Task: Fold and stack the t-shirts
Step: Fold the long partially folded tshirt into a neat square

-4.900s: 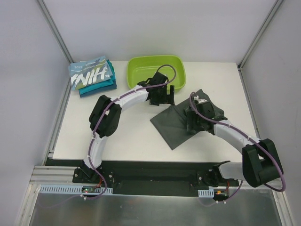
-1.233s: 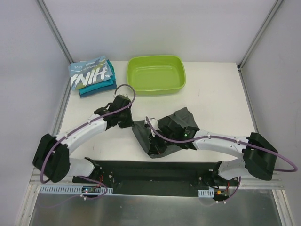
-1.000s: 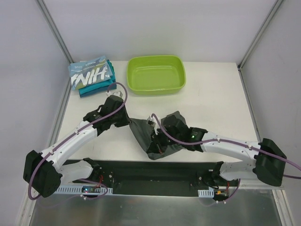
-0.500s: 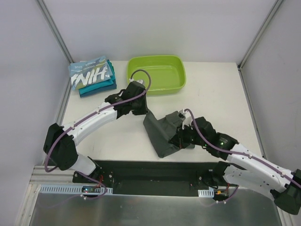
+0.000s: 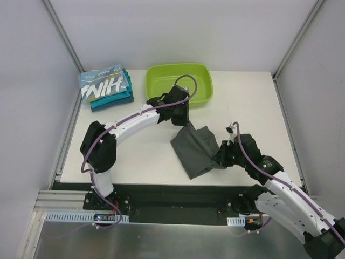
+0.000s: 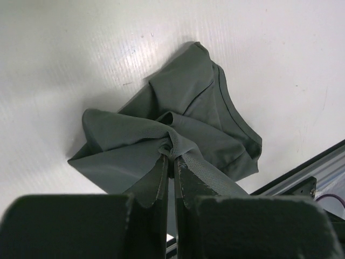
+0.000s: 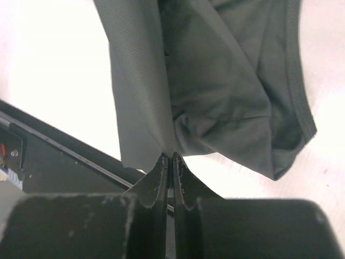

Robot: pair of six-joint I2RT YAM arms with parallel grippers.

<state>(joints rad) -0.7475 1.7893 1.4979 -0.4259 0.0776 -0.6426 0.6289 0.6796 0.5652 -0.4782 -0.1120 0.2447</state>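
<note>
The dark grey t-shirt [image 5: 195, 149] hangs bunched between both grippers over the table's front middle. My left gripper [image 5: 184, 122] is shut on its far corner, just in front of the tub. In the left wrist view the cloth [image 6: 183, 116] gathers into the closed left gripper [image 6: 171, 157]. My right gripper [image 5: 221, 157] is shut on the shirt's near right edge. In the right wrist view the fabric [image 7: 215, 91] drapes down from the pinched right gripper [image 7: 168, 157]. A folded stack [image 5: 105, 88] lies at the far left, a light blue t-shirt with white letters on top of teal ones.
The lime-green tub [image 5: 179, 84] stands at the far middle, right behind the left wrist. The black base rail [image 5: 172, 197] runs along the near table edge. Frame posts rise at the back corners.
Both arms have carried the grey t-shirt right and away from the near edge. The left gripper has swung up towards the tub. The right arm has pulled back right. Both stay shut.
</note>
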